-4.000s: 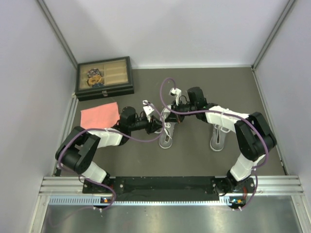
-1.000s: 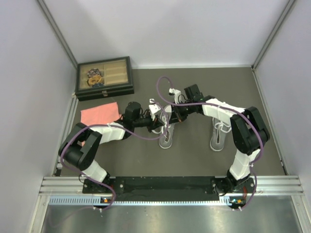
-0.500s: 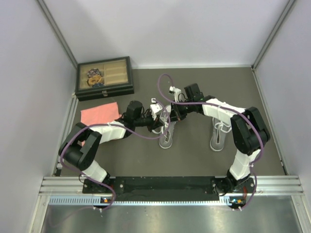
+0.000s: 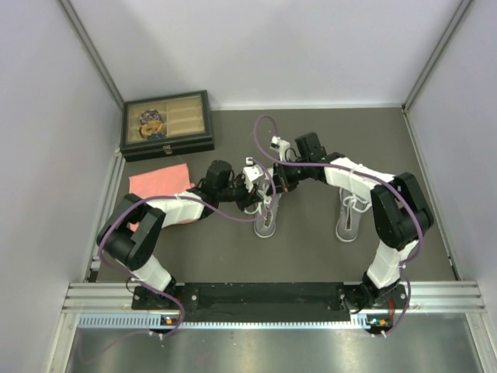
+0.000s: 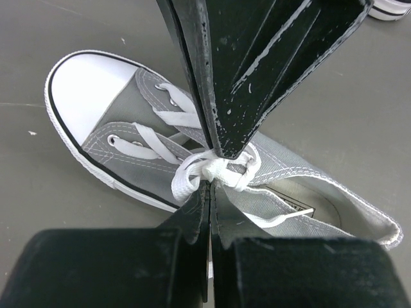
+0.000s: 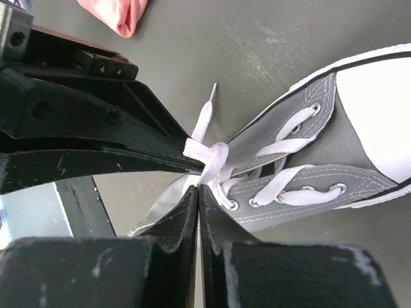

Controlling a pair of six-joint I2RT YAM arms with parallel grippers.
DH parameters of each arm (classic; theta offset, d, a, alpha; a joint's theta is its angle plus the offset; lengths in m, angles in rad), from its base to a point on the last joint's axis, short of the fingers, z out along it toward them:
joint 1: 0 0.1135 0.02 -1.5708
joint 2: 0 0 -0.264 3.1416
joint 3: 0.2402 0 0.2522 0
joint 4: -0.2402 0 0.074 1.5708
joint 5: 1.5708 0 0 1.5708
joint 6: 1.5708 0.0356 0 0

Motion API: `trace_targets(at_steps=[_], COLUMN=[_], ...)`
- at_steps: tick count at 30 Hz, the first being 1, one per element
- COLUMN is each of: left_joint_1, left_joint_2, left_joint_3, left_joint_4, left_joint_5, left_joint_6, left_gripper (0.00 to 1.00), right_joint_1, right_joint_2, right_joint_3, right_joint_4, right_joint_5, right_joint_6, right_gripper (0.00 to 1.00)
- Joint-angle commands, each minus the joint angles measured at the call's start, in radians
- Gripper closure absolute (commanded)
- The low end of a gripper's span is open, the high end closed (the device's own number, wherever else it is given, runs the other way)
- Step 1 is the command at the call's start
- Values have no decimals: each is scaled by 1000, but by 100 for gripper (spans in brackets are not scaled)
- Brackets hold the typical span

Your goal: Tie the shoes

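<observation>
Two grey sneakers with white toe caps stand on the dark table: the left shoe [image 4: 265,216] and the right shoe [image 4: 349,219]. Both grippers meet over the left shoe's laces. In the left wrist view the shoe [image 5: 122,138] lies with its toe to the upper left, and my left gripper [image 5: 209,187] is shut at the white lace knot [image 5: 215,168], pinching lace at its tips. In the right wrist view my right gripper [image 6: 198,190] is shut just below the same knot [image 6: 210,157], on the lace of the shoe [image 6: 334,147]. The two grippers' tips nearly touch.
A dark jewellery box [image 4: 166,124] stands at the back left. A pink folded cloth [image 4: 158,185] lies behind and partly under the left arm and also shows in the right wrist view [image 6: 122,14]. Grey walls close in the table on three sides.
Both grippers have moved only a little. The two grippers now meet at the knot. The shoes have stayed put.
</observation>
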Motion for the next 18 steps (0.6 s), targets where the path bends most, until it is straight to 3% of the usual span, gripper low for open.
trace_targets(at_steps=[1, 18], left_joint_1=[-8, -27], left_joint_2=[2, -36], left_joint_3=[34, 62], left_joint_4=[-2, 38], left_joint_5=[-8, 28], left_joint_6=[16, -61], left_gripper=[100, 100], right_joint_1=[9, 12], right_joint_2=[-48, -35], right_joint_3=[40, 44], right_joint_4=[41, 47], right_joint_5=[-28, -38], right_joint_6=[18, 27], right_gripper=[100, 100])
